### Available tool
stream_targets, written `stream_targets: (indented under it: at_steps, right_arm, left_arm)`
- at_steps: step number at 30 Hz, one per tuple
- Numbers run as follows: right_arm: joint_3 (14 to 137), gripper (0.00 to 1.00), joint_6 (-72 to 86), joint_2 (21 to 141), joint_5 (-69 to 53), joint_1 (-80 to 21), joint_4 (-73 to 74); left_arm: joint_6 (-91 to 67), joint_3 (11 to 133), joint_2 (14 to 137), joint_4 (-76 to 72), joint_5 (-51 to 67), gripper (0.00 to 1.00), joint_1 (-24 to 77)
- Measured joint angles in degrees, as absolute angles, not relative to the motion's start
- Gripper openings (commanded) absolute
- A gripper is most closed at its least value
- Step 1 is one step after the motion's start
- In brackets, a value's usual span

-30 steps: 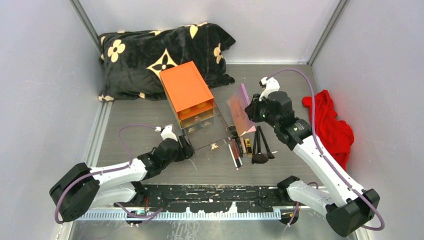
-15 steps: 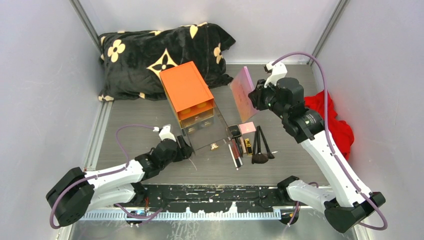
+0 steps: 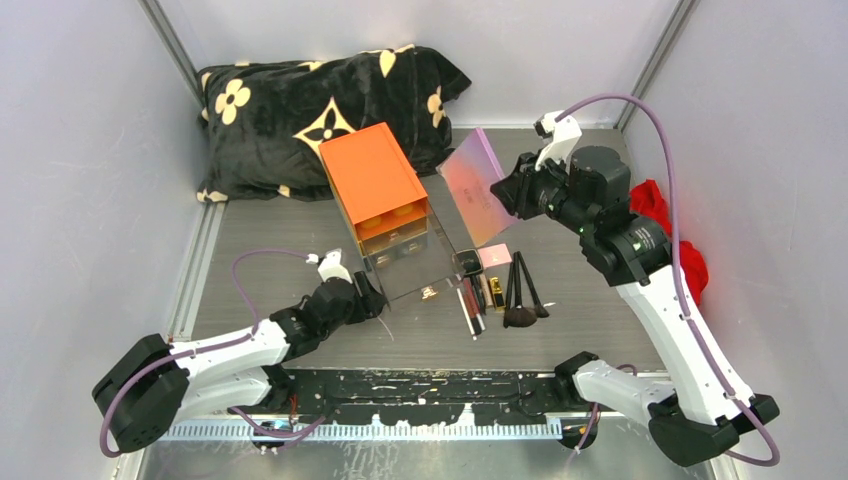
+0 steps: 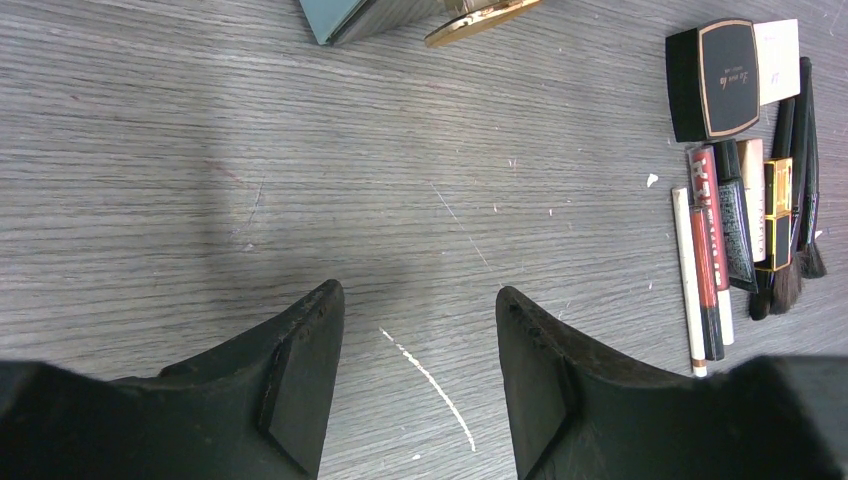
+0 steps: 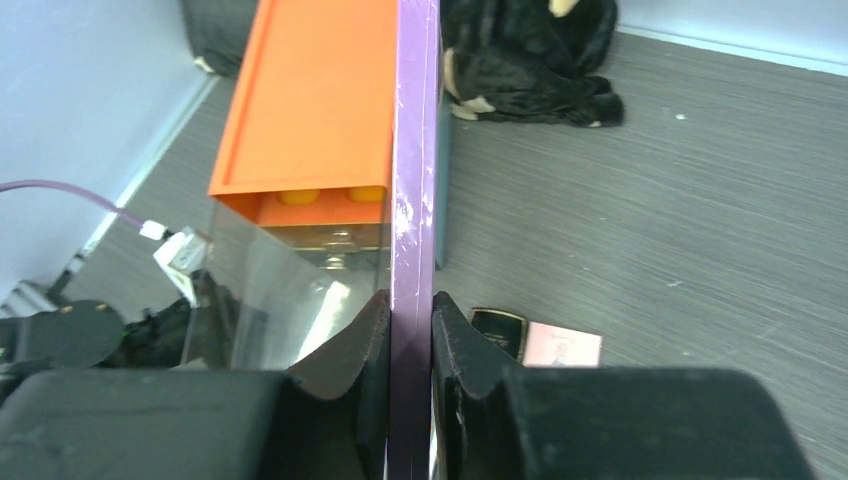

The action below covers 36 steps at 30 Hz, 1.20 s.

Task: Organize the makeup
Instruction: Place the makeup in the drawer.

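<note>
The right gripper (image 5: pixel 410 302) pinches the pink palette (image 3: pixel 478 186) edge-on, aloft just right of the orange box (image 3: pixel 372 178); the left gripper (image 4: pixel 418 300) gapes empty. Level the palette over the seemingly open clear drawer (image 3: pixel 408 262) before lowering.

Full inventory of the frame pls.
pillow: 1, black with cream flowers, back left
box: 1, orange top, clear drawer out in front, centre
palette: 1, pink, lifted beside box
compact: 1, black, right of drawer
card: 1, pink, beside compact
tubes: several, red/black/gold, nearer than compact
brushes: about three, black, right of tubes
cloth: 1, red, far right
left gripper: 1, black, open, by drawer front
right gripper: 1, black, shut on palette
</note>
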State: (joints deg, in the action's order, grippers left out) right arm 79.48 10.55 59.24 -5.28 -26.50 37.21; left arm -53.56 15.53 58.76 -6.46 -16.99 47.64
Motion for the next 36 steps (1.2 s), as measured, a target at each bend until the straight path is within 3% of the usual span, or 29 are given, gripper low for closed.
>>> stream_targets:
  at_steps: [13,36]
  right_arm:
    - [76.1,0.01,23.2,56.0,-19.4,-26.5,34.7]
    - [63.8,0.01,48.0,53.3,-28.7,-26.5,27.6]
  left_arm:
    - [-52.8,16.6,59.0,-5.5,-17.0,0.58,47.6]
    - [-51.0,16.9,57.3,-5.0,-16.9,0.58,47.6]
